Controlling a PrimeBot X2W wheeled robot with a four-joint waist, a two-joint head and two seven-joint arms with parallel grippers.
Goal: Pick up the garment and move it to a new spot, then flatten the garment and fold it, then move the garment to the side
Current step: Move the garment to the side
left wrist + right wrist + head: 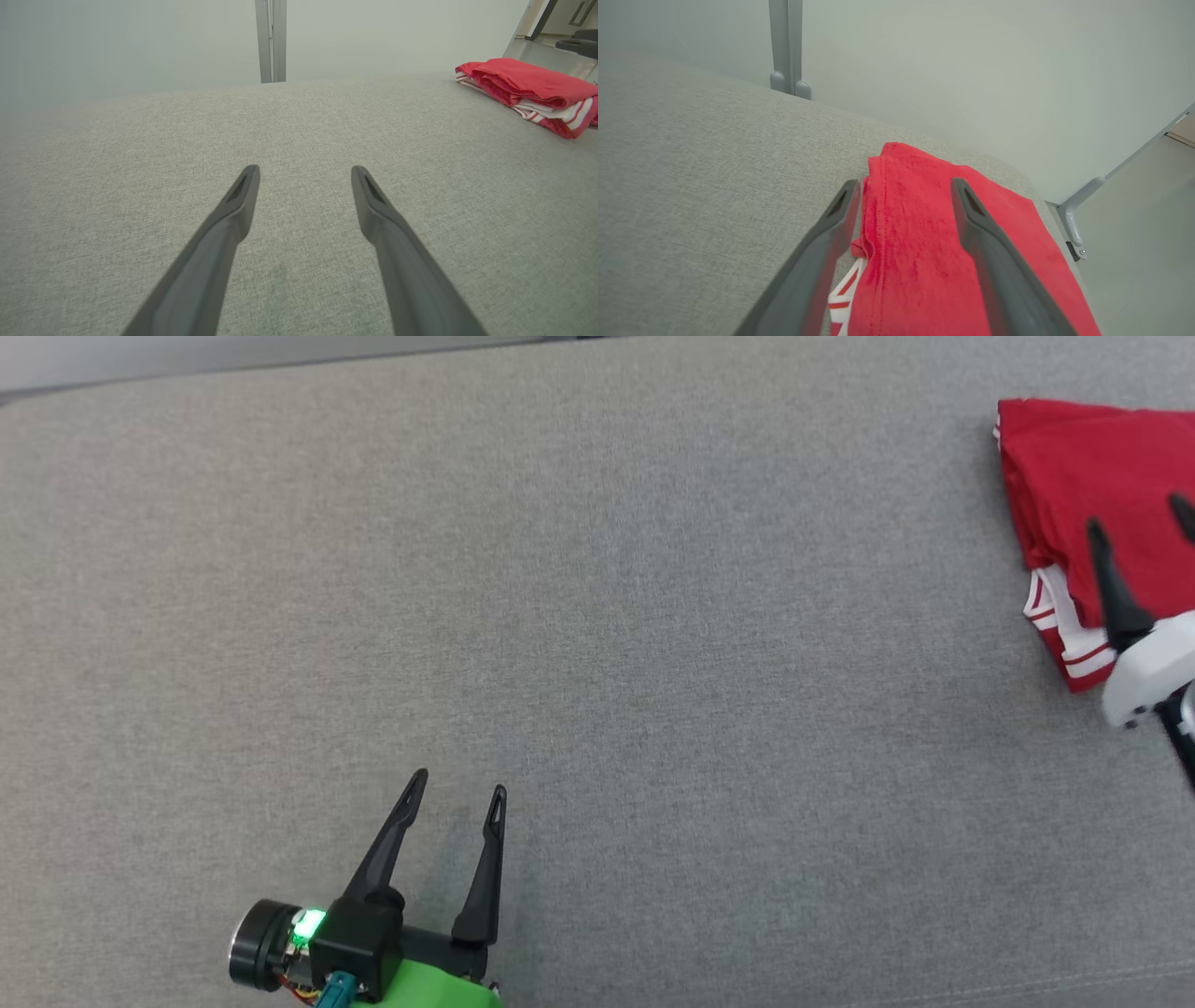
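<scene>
The garment [1088, 476] is a red piece with white striped trim, folded into a compact stack at the far right of the grey padded surface [597, 616]. It also lies at the upper right of the left wrist view, garment [528, 86]. My right gripper [1141, 518] hovers over the stack's near end, open, with the red garment [910, 242] lying flat between and under its fingers and nothing pinched. My left gripper [459, 784] rests open at the lower left, far from the cloth, holding nothing, as the left gripper [304, 173] shows over bare fabric.
The grey surface's right edge runs close beside the folded stack, with a metal frame bracket [1073, 224] just past it. A pale wall and a vertical grey post [787, 51] stand behind the back edge.
</scene>
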